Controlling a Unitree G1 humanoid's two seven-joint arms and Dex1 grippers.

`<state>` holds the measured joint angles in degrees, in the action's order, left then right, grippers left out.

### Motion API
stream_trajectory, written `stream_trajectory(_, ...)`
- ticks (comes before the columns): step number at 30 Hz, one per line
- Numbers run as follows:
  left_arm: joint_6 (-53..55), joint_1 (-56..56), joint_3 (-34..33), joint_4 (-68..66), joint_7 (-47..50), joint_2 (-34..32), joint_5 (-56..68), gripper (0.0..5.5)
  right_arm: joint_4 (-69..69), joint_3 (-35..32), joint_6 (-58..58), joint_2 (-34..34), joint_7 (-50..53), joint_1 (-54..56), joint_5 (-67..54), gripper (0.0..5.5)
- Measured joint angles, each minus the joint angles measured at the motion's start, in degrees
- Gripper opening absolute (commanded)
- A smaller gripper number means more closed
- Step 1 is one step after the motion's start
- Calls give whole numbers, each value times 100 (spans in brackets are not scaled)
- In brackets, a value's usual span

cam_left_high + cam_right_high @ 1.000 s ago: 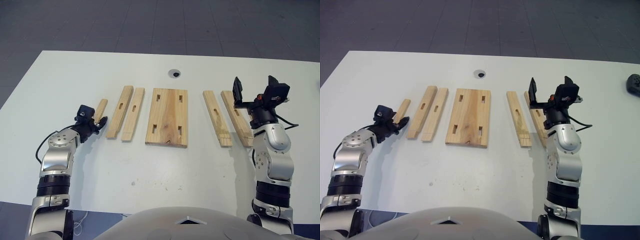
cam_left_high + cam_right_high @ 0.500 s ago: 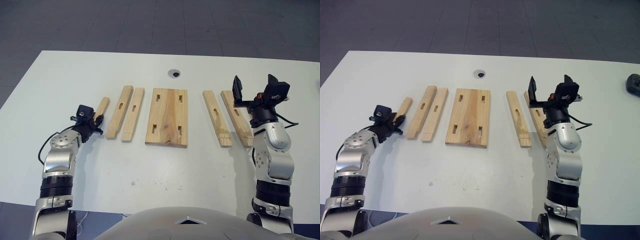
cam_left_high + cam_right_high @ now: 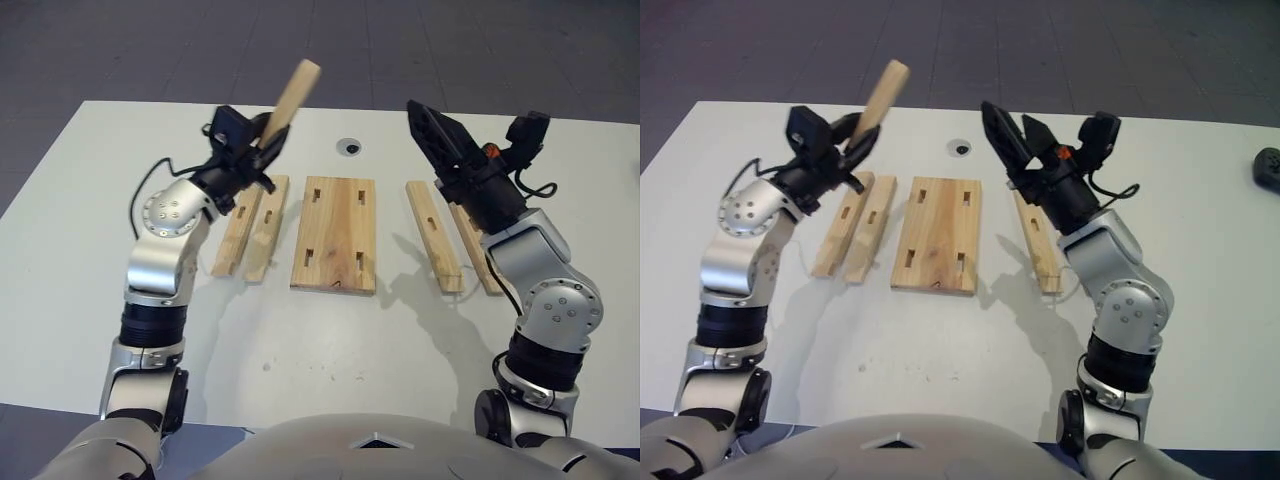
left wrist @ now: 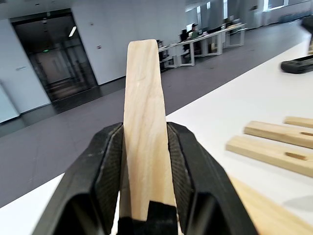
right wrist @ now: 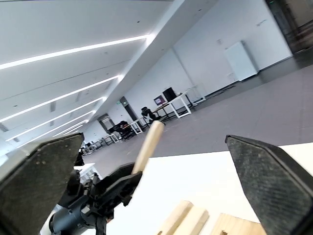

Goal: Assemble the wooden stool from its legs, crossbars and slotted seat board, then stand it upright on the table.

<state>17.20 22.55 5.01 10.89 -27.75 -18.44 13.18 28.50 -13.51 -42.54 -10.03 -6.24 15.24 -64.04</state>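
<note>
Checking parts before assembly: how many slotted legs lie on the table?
4. Two legs lie left of the seat board, two right of it; the outermost right one is partly behind the right arm.

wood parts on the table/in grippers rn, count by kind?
Seat board: 1
Long slotted pieces: 4
Short stick, held up in the left gripper: 1
Total: 6

White table [image 3: 120,150] — grey floor [image 3: 180,50] — ceiling strip lights [image 5: 73,49].
</note>
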Motion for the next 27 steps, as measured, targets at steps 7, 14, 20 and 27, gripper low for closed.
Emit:
stream_trajectory(7, 396, -136, 247, 699, -62, 407, 443, 131, -36, 142, 4, -1, 236, -328, 173, 540)
stream_trajectory(14, 572, -381, 520, 989, -272, 406, 626, 131, -229, 89, 12, 567, 1155, -261, -1180, 515)
stream_trajectory(20, 481, -483, 824, 1029, -294, 373, 378, 131, -382, 137, 31, 658, 2293, -152, -2163, 418)
stream_trajectory(27, 341, -509, 927, 1036, -303, 354, 163, 131, -394, 317, 83, 487, 2918, -67, -2292, 307)
